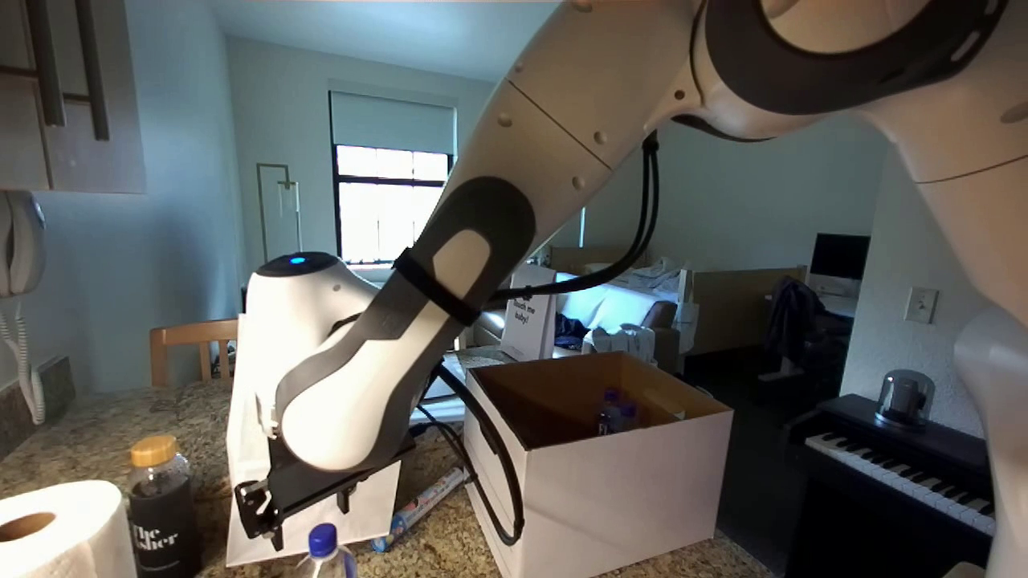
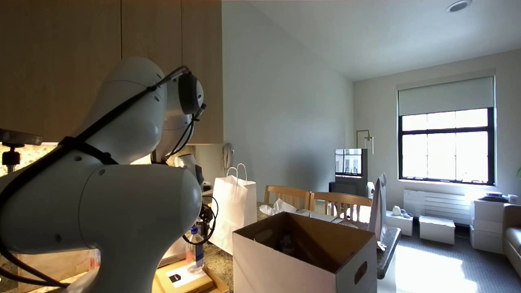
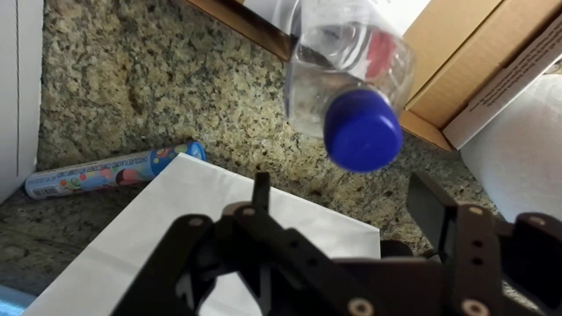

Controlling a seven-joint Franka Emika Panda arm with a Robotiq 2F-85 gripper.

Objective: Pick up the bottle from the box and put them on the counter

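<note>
Speckled counter (image 1: 96,427): box (image 1: 618,506) right, upright bottle (image 1: 324,547) near left, clear of empty gripper (image 3: 340,193), spread presumably for withdrawal.

In both exterior views I see pale walls (image 2: 285,122) and a bright, black-framed window (image 2: 445,146), its shade (image 2: 447,97) partly lowered. In an exterior view, sunlight (image 2: 431,264) lies across a dark floor (image 2: 494,274), with two wooden chairs (image 2: 341,198) side by side. In an exterior view, a black piano (image 1: 891,482) stands near a wall.
</note>
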